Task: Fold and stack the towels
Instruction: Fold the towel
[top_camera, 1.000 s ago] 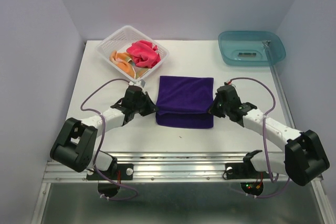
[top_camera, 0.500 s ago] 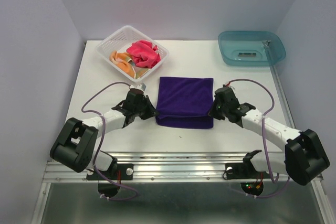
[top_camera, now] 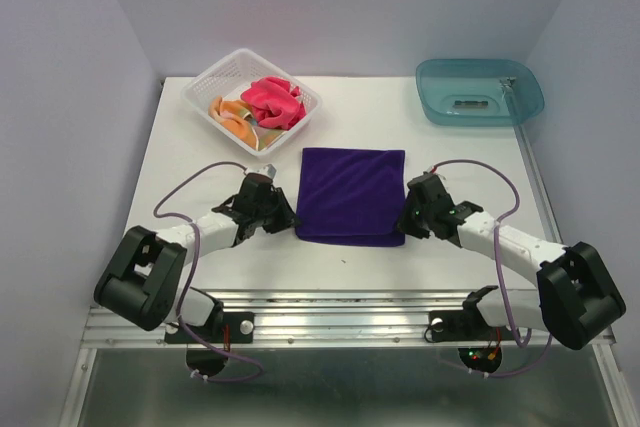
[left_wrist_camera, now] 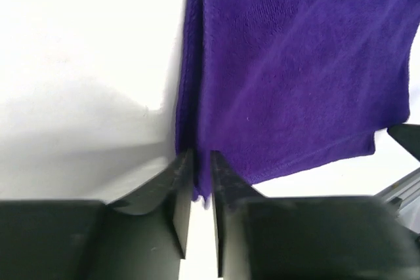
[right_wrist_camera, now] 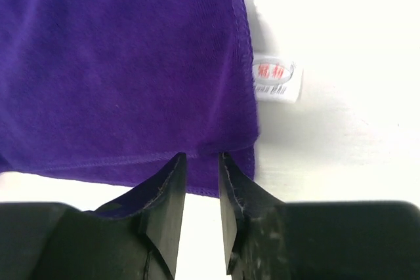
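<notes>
Seen from above, a white bench carries a purple towel at its centre, lying flat and doubled over, with a second layer showing along its 6 o'clock edge. The left gripper sits at the towel's 7 o'clock corner. Its wrist view shows the jaws drawn almost together, with the cloth edge filling the thin gap, but we read it as letting go of that corner. The right gripper sits at the 5 o'clock corner. Its jaws stand a little wider with cloth between them, and we cannot tell whether they clamp it or only straddle it. A white label pokes out from the towel's right edge. At 11 o'clock a white mesh basket holds a crumpled pink towel and a peach towel, neither of them folded yet. At 1 o'clock stands a teal tray. We judge the step in hand to be a fold of the purple towel. To do it well, both corners should travel together at an even height so the edges meet squarely. The layers should be kept from sliding apart, and the label is best tucked inside.
</notes>
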### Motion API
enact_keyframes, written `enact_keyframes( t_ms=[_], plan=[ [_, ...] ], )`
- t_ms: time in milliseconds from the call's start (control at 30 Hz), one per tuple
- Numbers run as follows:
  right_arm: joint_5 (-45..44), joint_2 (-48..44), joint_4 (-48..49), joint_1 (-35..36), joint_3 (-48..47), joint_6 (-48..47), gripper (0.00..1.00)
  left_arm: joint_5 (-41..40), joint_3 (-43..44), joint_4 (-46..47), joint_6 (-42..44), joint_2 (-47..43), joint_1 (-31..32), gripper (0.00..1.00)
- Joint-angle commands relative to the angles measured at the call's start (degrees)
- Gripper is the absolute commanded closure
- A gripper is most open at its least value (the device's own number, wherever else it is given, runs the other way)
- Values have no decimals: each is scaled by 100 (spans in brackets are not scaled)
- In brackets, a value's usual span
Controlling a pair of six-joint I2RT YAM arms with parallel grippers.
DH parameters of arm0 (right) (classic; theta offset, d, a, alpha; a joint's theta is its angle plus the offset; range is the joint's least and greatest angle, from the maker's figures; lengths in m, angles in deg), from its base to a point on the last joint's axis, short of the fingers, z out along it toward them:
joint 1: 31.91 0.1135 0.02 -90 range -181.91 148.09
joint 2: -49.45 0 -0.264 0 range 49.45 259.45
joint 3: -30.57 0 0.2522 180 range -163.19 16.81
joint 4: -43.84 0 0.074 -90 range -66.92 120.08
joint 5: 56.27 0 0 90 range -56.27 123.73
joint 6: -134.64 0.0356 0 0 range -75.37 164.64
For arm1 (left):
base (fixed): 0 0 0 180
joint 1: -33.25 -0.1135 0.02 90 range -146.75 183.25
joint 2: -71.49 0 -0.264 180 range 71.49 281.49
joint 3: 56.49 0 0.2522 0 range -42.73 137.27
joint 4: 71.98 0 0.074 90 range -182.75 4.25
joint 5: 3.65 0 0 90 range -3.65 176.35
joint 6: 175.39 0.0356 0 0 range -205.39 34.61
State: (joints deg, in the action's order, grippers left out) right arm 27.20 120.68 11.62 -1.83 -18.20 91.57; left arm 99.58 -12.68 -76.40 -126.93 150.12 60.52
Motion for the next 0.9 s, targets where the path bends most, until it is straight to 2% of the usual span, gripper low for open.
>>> enact_keyframes(
  t_ms=[0,100,133,267,333,467,633,800,867],
  plan=[
    [212,-248,-61,41,221,9,66,-154,-226,-248,-3,-531,33,66],
    [257,-555,-315,41,353,-9,61,-260,-367,-477,-65,-961,42,53],
    [248,-687,-395,41,380,-9,60,-321,-385,-651,-74,-1094,51,42],
    [231,-1591,-729,41,424,-123,53,-803,-376,-1047,-100,-1805,68,28],
    [134,-1786,-712,41,424,-193,47,-893,-333,-1092,-91,-1904,68,24],
    [-270,-1665,-598,32,284,-124,44,-805,-166,-1058,-30,-1773,77,24],
    [-657,-691,-387,32,3,-53,43,-647,-86,-725,-3,-1281,173,24],
    [-692,-162,79,32,-103,-53,44,-532,72,-434,14,-762,358,25],
    [-745,-4,211,32,-147,-9,44,-532,168,-372,32,-516,411,30]
  ],
)
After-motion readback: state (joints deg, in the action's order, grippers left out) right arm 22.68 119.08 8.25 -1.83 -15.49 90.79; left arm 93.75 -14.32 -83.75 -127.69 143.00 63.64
